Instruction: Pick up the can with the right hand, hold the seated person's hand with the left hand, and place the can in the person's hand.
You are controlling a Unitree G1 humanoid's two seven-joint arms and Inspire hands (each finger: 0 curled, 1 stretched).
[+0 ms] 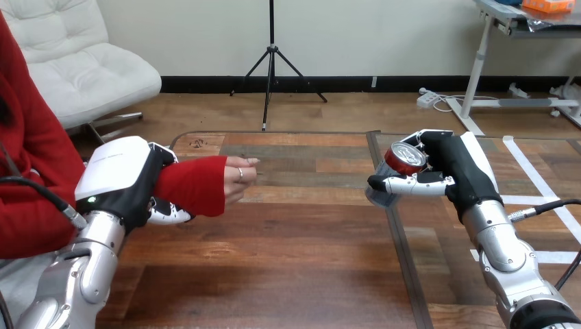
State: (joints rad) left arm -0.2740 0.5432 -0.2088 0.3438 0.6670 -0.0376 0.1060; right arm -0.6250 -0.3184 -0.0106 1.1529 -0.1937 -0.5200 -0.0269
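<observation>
A red can (403, 160) with a silver top sits tilted in my right hand (445, 171), above the table at the right; my fingers and thumb curl round it. My left hand (127, 179) is at the left, wrapped round the person's forearm in its red sleeve (195, 184), with a thumb showing under the sleeve. The person's hand (240, 177) reaches out past my left hand toward the table's middle, fingers loosely curled, holding nothing. A wide gap of table separates the can from the person's hand.
The wooden table (301, 233) has a dark seam (401, 240) running front to back below my right hand. White tape strips (541, 185) cross its right end. The person sits at the left edge.
</observation>
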